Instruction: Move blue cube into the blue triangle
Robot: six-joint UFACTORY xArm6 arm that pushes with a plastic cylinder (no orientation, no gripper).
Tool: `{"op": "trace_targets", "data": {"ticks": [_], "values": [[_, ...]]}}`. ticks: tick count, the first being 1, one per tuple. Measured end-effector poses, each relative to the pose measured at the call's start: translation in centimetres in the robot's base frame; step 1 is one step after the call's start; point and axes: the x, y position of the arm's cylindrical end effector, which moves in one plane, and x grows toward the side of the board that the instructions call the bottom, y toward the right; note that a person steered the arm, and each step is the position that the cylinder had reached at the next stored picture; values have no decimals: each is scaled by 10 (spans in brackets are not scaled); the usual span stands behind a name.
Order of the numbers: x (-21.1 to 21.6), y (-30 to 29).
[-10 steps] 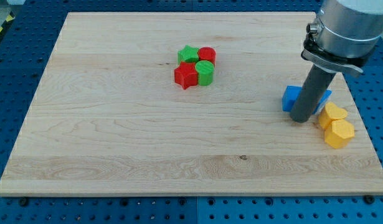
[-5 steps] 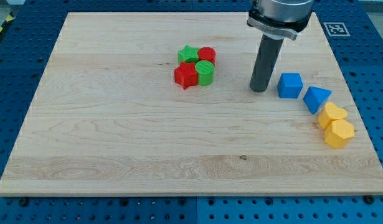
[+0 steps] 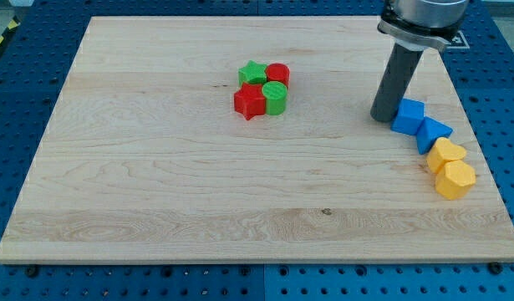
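The blue cube sits at the view's right on the wooden board. It touches the blue triangle, which lies just to its lower right. My tip stands on the board against the cube's left side. The rod rises from there toward the view's top right.
Two yellow blocks lie below the blue triangle, near the board's right edge. A tight cluster stands at upper centre: a green star, a red cylinder, a red star and a green cylinder.
My tip moved right from the cube's left and pushed the blue cube to the right, into contact with the blue triangle, which shifted slightly right.
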Motion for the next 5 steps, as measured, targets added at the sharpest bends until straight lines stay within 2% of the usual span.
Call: {"op": "trace_targets", "data": {"ticks": [4, 5], "values": [[-24, 31], [-47, 31]]}}
